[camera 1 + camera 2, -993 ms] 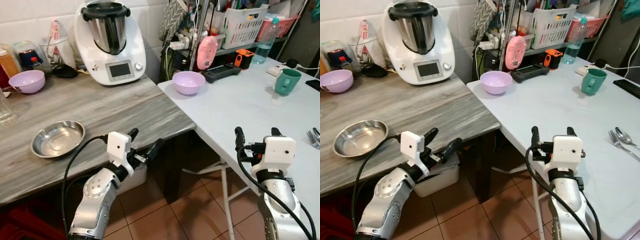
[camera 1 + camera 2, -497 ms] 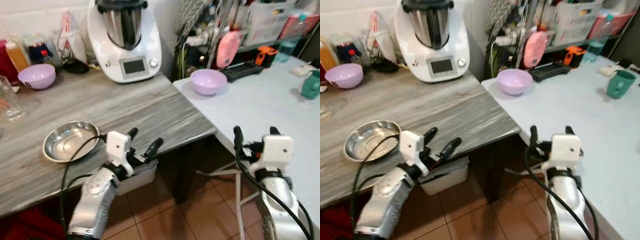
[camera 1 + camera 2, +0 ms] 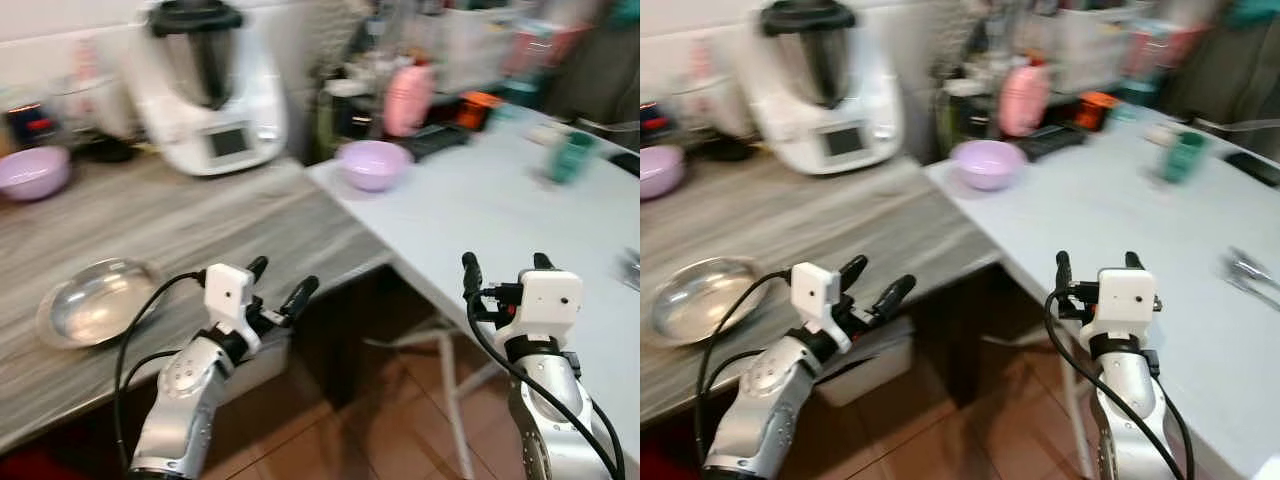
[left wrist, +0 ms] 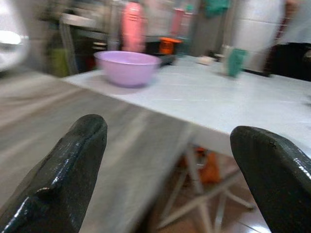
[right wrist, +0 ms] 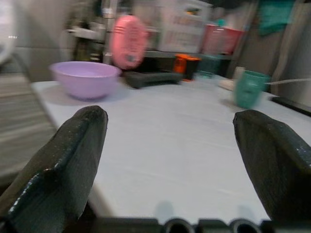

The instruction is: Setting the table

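Nearest the camera, both arms are raised over the tiled floor (image 3: 400, 410). The left gripper (image 3: 278, 285) hovers just off the near edge of the grey wood-grain counter (image 3: 200, 215), its two black fingers spread wide with nothing between them. The right gripper (image 3: 500, 268) is held level at the near edge of the white table (image 3: 480, 200), its fingers likewise parted wide and empty.

On the counter, to the left of the left gripper, lies a shallow steel bowl (image 3: 90, 300). Under the counter edge a white bin (image 3: 262, 358) is partly visible. At the far right, near edge of the table, cutlery (image 3: 1245, 270) lies blurred.

Farther off, a lilac bowl (image 3: 372, 163) sits at the table's far left corner, beside the counter. A teal mug (image 3: 566, 157) stands well to its right. On the counter's far side stand a white kitchen machine (image 3: 205, 85) and, at the far left, a second lilac bowl (image 3: 32, 170). Behind the table, a pink object (image 3: 405, 100) and blurred baskets line a shelf.
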Robot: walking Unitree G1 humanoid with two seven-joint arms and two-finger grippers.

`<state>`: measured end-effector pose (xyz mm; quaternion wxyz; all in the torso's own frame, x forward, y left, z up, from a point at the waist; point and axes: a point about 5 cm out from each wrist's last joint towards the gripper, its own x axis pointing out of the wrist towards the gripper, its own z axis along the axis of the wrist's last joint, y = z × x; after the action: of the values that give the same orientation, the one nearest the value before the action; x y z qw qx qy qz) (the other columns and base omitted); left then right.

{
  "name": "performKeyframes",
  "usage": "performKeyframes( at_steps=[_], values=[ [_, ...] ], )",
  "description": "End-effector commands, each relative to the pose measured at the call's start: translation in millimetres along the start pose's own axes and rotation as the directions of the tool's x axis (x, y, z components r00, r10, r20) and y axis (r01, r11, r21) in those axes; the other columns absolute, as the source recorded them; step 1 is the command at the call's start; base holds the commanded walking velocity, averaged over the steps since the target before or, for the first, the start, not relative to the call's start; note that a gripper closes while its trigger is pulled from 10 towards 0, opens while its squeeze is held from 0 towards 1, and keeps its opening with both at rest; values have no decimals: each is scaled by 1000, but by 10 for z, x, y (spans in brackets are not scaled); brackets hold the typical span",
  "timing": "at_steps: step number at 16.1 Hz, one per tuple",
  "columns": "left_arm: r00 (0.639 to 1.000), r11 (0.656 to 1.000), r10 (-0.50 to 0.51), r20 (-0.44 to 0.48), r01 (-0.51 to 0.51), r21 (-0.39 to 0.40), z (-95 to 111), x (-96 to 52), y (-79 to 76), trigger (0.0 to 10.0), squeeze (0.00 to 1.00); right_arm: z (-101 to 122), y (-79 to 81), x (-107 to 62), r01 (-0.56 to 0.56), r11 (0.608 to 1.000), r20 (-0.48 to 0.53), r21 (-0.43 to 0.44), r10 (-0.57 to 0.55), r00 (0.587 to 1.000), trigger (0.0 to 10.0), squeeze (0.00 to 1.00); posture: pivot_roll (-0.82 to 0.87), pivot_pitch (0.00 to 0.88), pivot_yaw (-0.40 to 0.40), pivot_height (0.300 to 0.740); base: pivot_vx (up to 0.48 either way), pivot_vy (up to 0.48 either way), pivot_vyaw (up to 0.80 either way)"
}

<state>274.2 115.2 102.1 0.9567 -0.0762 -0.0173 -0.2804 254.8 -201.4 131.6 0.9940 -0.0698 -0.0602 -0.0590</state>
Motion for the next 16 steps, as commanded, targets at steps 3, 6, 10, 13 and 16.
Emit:
performKeyframes(
  at_steps=[3,6,10,13,16],
  values=[
    [1000,1000,-11,1,11,8,15,23,-21,10000,0,-3,-13,5,4,1000,1,-1,-4,1000,10000,0,-69,0,18,740,0,0,-800],
    [999,999,-39,11,39,0,22,22,-43,10000,0,-8,-6,3,0,1000,2,0,0,1000,10000,0,-67,0,15,740,0,0,-188],
    [998,999,-50,24,50,8,36,22,-42,10000,0,-3,-5,10,0,1000,5,-2,0,1000,10000,0,-67,0,17,740,0,0,0],
    [998,998,-57,24,56,6,32,19,-55,10000,0,-7,-2,1,-1,1000,4,-4,1,1000,10000,0,-69,0,17,740,276,0,0],
    [998,998,-60,23,60,6,25,19,-60,10000,0,-5,-3,-3,-2,1000,6,-9,2,1000,10000,0,-71,0,18,740,294,0,0]
  ],
)
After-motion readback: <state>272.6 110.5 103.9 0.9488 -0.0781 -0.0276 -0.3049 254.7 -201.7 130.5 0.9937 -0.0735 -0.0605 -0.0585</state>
